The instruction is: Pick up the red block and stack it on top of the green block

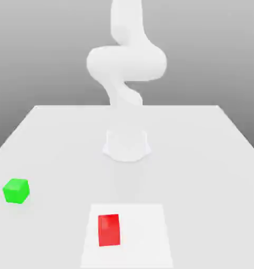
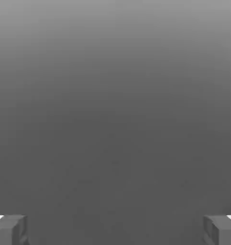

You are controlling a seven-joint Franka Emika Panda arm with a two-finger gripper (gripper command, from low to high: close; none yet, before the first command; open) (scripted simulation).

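The whole job remains, the hand point(image 2: 115, 230) spread wide and empty, well away from the smooth red cube point(image 1: 109, 230) and smooth green cube point(image 1: 16, 191).

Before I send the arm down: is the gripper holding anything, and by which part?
Nothing is held; the gripper is open, its fingers wide apart with nothing between them.

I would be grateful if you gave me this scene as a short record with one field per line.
red block: on the white square patch, toward its side at the exterior view's left
green block: on the table, off the patch, at the exterior view's far left
blocks: apart, not stacked
gripper: open, nothing between the fingertips
arm: base on the table, beyond both blocks
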